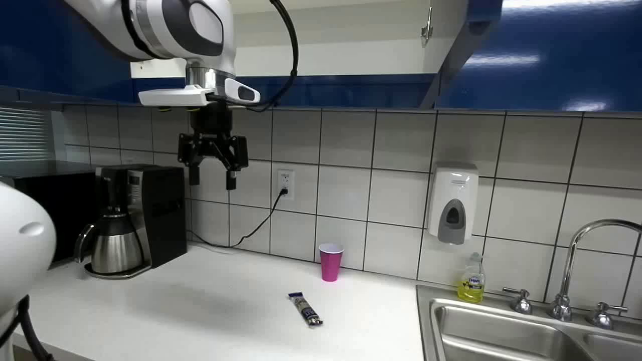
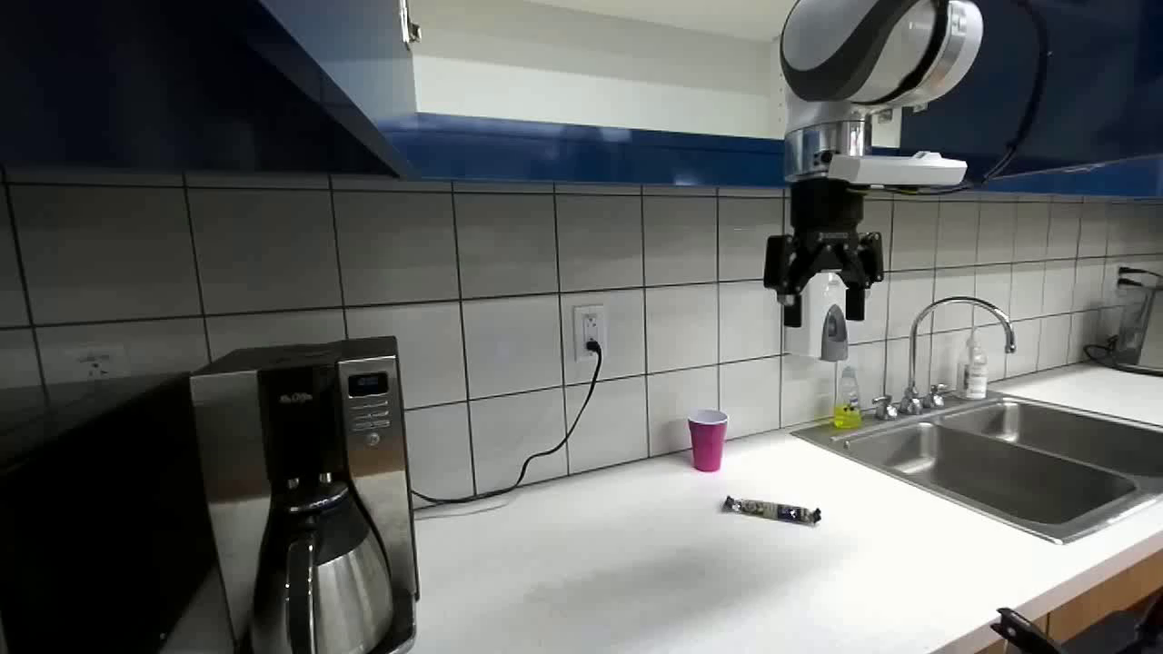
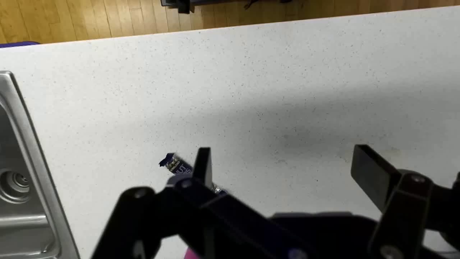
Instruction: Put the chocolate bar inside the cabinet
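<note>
- Gripper (image 1: 212,179) hangs above the counter (image 1: 215,306), jaws spread wide.
- Bar (image 1: 305,309) lies flat on the counter, nearer than the cup (image 1: 330,264) and left of the sink (image 1: 426,321).
- Cabinet (image 1: 331,60) stands open above the counter's far side.
- Coffee maker (image 1: 163,215) stands at the left.

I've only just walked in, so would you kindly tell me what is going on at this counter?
A robot arm is meant to put the wrapped bar inside the open overhead cabinet. Nothing is being handled at this moment: the tool hangs open and empty above the counter, while the bar lies on the countertop near the pink cup. The bar has yet to be picked up.
</note>
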`<move>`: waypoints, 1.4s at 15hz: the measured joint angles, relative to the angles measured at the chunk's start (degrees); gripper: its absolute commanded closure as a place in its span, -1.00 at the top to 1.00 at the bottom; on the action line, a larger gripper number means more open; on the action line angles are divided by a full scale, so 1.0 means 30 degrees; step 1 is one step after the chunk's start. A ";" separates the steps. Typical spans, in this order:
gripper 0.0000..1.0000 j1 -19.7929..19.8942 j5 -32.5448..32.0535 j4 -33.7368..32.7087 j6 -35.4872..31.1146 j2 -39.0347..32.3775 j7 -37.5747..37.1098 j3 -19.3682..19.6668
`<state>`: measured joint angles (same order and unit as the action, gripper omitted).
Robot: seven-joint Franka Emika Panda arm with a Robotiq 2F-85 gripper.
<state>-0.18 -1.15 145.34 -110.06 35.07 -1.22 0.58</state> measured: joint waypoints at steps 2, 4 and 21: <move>1.00 0.0000 0.0000 0.0004 0.0000 -0.0002 0.0000 0.0000; 1.00 0.0000 0.0000 0.0004 0.0000 -0.0002 0.0000 0.0000; 1.00 0.0517 -0.0162 0.1207 -0.0553 -0.0383 -0.0031 0.0512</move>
<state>1.37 -1.64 148.96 -111.72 33.92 -1.32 2.12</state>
